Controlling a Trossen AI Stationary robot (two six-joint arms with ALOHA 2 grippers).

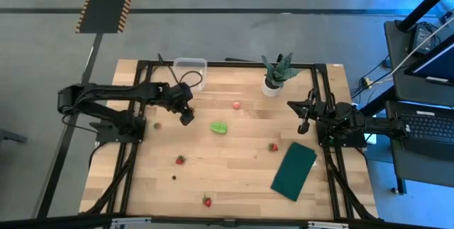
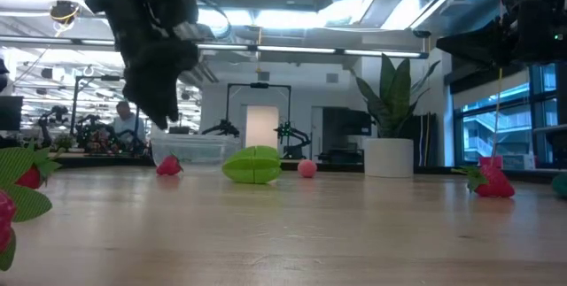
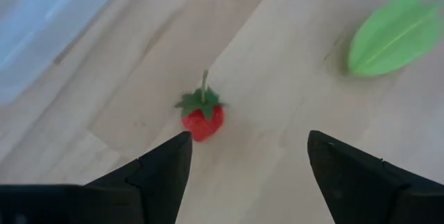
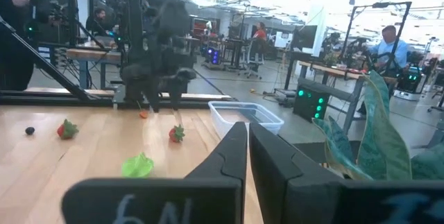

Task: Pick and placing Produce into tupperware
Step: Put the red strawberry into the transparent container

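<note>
Your left claw (image 3: 246, 158) hangs open over a strawberry (image 3: 202, 116) on the bench (image 1: 234, 179), probably to straddle it, the tub (image 1: 189, 66) nearby; your right claw (image 1: 303, 125) waits shut.

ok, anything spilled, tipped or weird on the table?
Nothing damaged or tipped. The tupperware sits upright with no produce visible in it; strawberries and the green piece lie scattered on the wood, and the plant stands upright.

In the low view, of two strawberries (image 2: 22, 175) at the near left table edge, the nearest is cut off by the picture's edge and the other is partly hidden by leaves. The tupperware (image 3: 41, 23) is blurred and clipped in the left wrist view. A tiny dark speck (image 1: 174, 177) on the table is too small to identify.
</note>
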